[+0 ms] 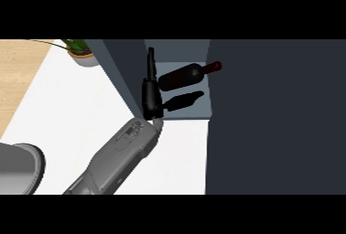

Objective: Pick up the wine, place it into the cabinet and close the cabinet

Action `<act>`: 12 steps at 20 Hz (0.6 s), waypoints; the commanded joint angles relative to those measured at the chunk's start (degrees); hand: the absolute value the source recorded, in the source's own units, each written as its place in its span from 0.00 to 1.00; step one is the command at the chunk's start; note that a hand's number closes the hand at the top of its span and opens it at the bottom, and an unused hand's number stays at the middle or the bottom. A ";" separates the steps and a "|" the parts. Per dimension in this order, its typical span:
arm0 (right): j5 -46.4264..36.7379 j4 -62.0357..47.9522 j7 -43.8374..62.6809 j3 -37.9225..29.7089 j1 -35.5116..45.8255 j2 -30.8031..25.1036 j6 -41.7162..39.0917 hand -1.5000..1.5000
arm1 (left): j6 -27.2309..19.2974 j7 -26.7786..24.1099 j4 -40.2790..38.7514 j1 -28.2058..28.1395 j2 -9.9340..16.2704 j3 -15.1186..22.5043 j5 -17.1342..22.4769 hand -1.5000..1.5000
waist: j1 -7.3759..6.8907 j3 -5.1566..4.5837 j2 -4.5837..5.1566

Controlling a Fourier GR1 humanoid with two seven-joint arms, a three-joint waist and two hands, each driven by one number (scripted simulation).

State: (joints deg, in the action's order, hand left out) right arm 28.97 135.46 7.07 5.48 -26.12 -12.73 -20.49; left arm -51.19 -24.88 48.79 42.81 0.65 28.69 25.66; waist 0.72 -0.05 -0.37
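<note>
Wine [184, 75] lies in cabinet [270, 114], neck pointing upper right; left robot hand [150, 93] fingers straight.

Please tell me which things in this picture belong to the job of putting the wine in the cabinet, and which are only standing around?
Belong to the job:
- wine bottle, lying inside the cabinet
- cabinet, not closed
- robot hand, straight fingers at the cabinet opening; which hand is unclear

Only standing around:
- potted plant, far left on the counter
- grey round object, at the left edge

a potted plant [81, 52] on the white counter [74, 105]; a grey pot [19, 168] lower left.
</note>
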 commanded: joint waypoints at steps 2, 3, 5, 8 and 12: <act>-2.86 9.47 4.00 0.62 0.18 0.58 4.89 0.00 | 0.39 1.17 12.23 -7.04 0.51 3.60 -1.57 0.00 | -1.21 0.00 -0.16; -2.56 8.61 2.64 -0.49 -1.64 -0.33 2.94 0.00 | 0.68 4.11 13.70 -5.97 1.16 3.74 -1.50 0.00 | -0.77 0.03 -0.14; -6.16 9.99 4.40 2.77 -0.03 0.62 5.77 0.00 | 0.90 4.24 18.32 -10.20 1.94 5.13 -1.50 0.00 | -1.23 -0.02 -0.21; -1.36 9.71 4.01 -1.76 -0.87 -2.33 4.11 0.00 | -0.07 6.03 26.56 -15.79 5.47 7.45 -2.86 0.00 | -1.11 0.03 -0.22; -6.23 10.34 3.42 1.39 -1.16 -1.23 5.38 0.00 | 0.46 6.66 32.89 -20.32 7.17 10.01 -4.56 0.00 | -0.60 0.02 -0.10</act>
State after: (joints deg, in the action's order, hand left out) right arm 27.55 135.55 7.95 6.08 -24.03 -13.80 -16.78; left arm -50.61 -19.27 75.30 26.98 5.88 36.27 22.66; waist -0.21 -0.04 -0.51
